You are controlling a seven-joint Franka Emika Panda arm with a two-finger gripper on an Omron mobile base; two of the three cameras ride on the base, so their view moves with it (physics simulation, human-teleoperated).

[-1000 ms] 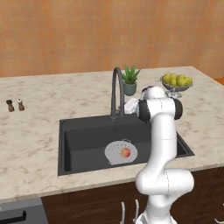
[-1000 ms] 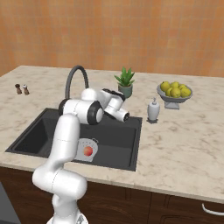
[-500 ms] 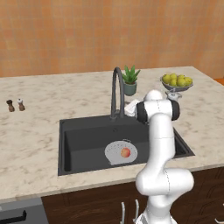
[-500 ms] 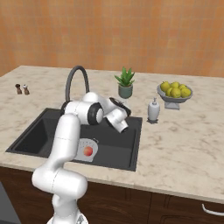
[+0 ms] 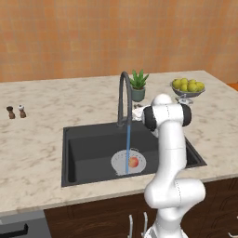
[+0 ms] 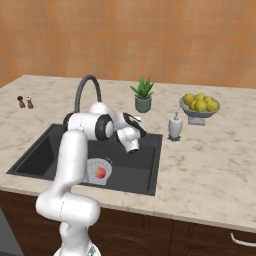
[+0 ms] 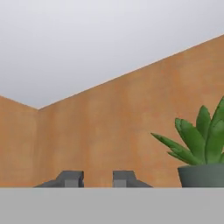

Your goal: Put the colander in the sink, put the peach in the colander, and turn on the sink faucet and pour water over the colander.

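— What is happening at the sink (image 5: 79,153)?

— Water is running in a thin blue stream from the sink faucet (image 5: 123,95) onto the colander (image 5: 122,162), which is sitting in the basin with the peach (image 5: 134,162) lying inside it, well below the jaws (image 7: 97,178).

— And the jaws themselves?

— They are standing open on nothing, tilted up toward the orange wall (image 7: 109,127), with the potted plant (image 7: 202,151) rising just to one side of them on the table (image 6: 200,165).

Even, bright, shadowless rendered light; no glare. Sink (image 5: 88,144) basin reads darkest. Base views slightly soft, low resolution. Hand view tilted; plant (image 7: 202,148) at 4 o'clock blurry-edged.
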